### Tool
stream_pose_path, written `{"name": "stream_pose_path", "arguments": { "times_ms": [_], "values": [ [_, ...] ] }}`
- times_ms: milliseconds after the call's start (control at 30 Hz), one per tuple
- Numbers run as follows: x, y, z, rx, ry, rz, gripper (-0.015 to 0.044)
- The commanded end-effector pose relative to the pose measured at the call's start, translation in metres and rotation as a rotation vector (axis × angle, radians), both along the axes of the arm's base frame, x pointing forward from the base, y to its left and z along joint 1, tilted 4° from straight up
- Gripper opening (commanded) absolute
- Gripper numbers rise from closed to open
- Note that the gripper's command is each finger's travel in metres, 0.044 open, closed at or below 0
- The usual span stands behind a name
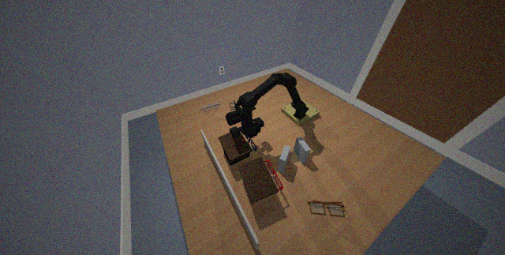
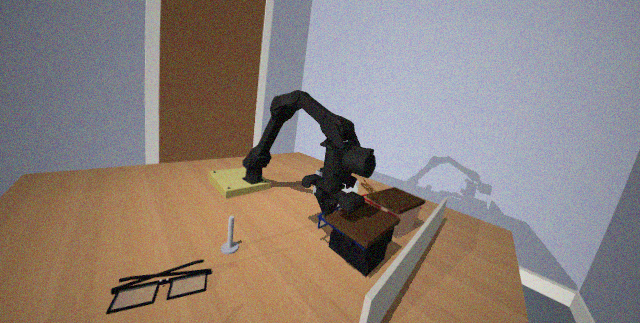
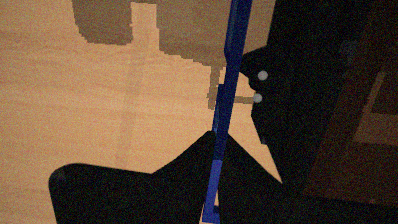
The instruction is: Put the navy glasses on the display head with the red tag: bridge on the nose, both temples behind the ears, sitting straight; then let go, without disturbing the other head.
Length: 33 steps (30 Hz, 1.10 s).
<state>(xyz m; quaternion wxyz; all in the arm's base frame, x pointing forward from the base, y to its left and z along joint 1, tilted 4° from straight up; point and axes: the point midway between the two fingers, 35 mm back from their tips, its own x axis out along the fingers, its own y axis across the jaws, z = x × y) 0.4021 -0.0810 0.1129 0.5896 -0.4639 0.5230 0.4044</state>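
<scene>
My gripper [image 2: 327, 210] [image 3: 216, 139] is shut on the navy glasses [image 1: 252, 144] [image 2: 322, 221] [image 3: 234, 60], at the front of the black display head [image 1: 236, 159] [image 2: 359, 253] with the brown top. In the exterior view the lens frame is in front of this head and one temple runs along its side, just under the top. In the wrist view the pale nose pads overlap the head's dark front edge. The far temple, the ears and the bridge contact are hidden. The other head [image 1: 258, 180] [image 2: 407, 220] wears red glasses [image 1: 274, 176] [image 2: 378, 203]. I cannot make out a red tag.
A low white wall [image 1: 230, 189] [image 2: 400, 275] stands behind both heads. Two pale blocks [image 1: 284, 159] [image 1: 302, 151] stand in front of them. A grey peg [image 2: 230, 235] and dark-framed glasses [image 1: 327, 202] [image 2: 165, 282] are on the table, with grey glasses [image 1: 211, 107] farther off.
</scene>
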Motion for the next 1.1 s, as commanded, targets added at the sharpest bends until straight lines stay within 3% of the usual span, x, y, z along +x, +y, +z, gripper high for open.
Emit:
{"name": "stream_pose_path", "arguments": {
  "times_ms": [0,667,800,1067],
  "values": [
    [0.0021,-0.0001,0.0024,0.001,-0.007,0.004,0.0000],
    [0.0027,-0.0002,-0.0040,0.001,-0.007,0.004,0.0000],
    [0.0026,-0.0006,-0.0026,-0.001,-0.006,0.000,0.0105],
    [0.0026,-0.0006,-0.0026,-0.001,-0.006,0.000,0.0107]
  ]
}}
